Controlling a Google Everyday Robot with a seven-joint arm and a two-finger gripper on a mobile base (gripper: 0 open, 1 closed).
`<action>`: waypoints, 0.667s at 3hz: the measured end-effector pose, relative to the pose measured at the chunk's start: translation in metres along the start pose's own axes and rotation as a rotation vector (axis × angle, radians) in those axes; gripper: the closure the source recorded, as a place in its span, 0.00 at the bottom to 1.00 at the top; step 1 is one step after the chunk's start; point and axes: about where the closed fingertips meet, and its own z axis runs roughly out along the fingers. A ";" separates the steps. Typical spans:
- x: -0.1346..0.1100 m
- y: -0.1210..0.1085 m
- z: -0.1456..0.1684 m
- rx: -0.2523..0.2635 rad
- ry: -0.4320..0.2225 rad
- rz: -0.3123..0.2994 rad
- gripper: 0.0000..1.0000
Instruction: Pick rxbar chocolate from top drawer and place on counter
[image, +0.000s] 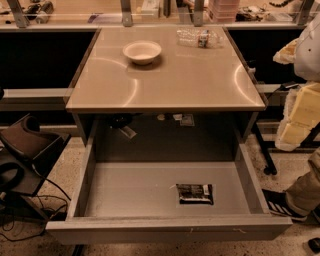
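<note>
The rxbar chocolate (194, 193), a flat black wrapper with white lettering, lies on the grey floor of the open top drawer (130, 187), right of centre and near the front wall. The drawer is pulled fully out under the glossy beige counter (190, 80). My gripper (300, 117), pale yellow and white, hangs at the right edge of the view, level with the counter's front edge. It is above and to the right of the drawer, well away from the bar and holding nothing.
A white bowl (142, 51) stands on the counter's far middle and a clear water bottle (200, 37) lies at its far right. A person's leg and black shoe (285, 202) stand right of the drawer. A dark chair with cables (25, 150) is at left.
</note>
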 end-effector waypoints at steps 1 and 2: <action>0.000 0.000 0.000 0.000 0.000 0.000 0.00; -0.002 0.000 0.033 -0.045 -0.028 0.006 0.00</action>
